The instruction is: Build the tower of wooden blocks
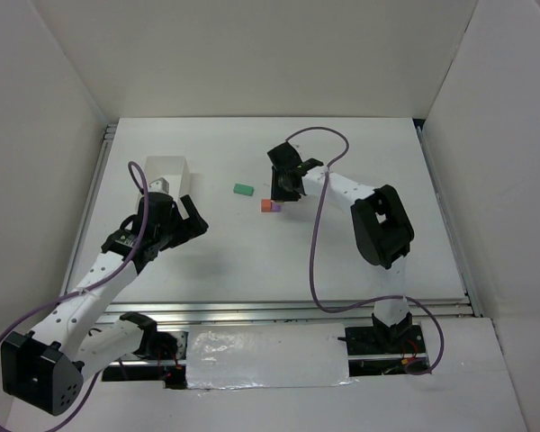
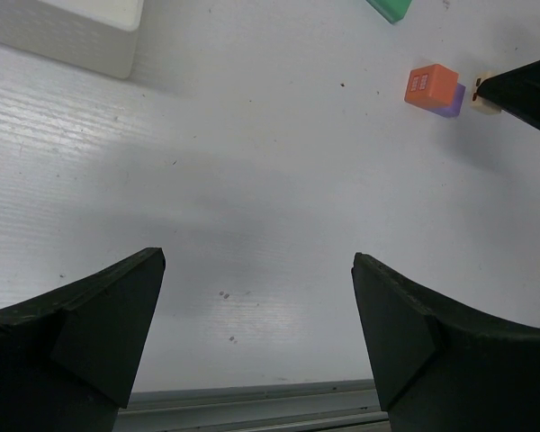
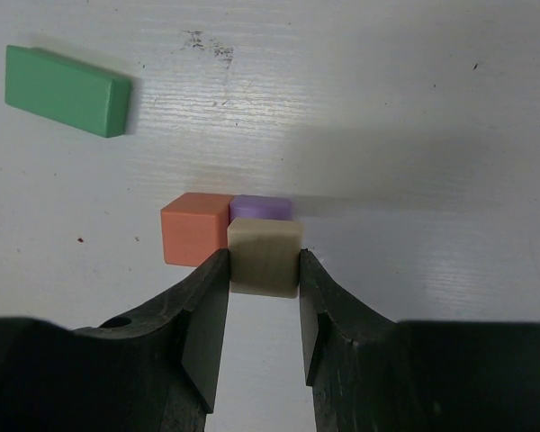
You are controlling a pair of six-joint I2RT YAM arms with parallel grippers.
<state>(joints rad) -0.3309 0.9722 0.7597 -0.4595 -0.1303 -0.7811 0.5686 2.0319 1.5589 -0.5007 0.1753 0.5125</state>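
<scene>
Right wrist view: the right gripper point(image 3: 263, 274) clamps the beige block point(image 3: 265, 245) mid-table, just beside the orange block point(image 3: 193, 232) and purple block point(image 3: 261, 207) — probably lining it up for stacking; the left gripper point(image 2: 256, 297) hangs with its jaws apart.

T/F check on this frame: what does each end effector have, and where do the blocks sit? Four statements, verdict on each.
1. The right end effector is shut on the beige block. True.
2. The left end effector holds the green block. False: its jaws stand wide open with nothing between them.
3. The orange block and the purple block sit side by side on the table, right by the beige block. True.
4. The green block is stacked on the orange block. False: it lies flat on the table, on its own, apart from the other blocks.
</scene>
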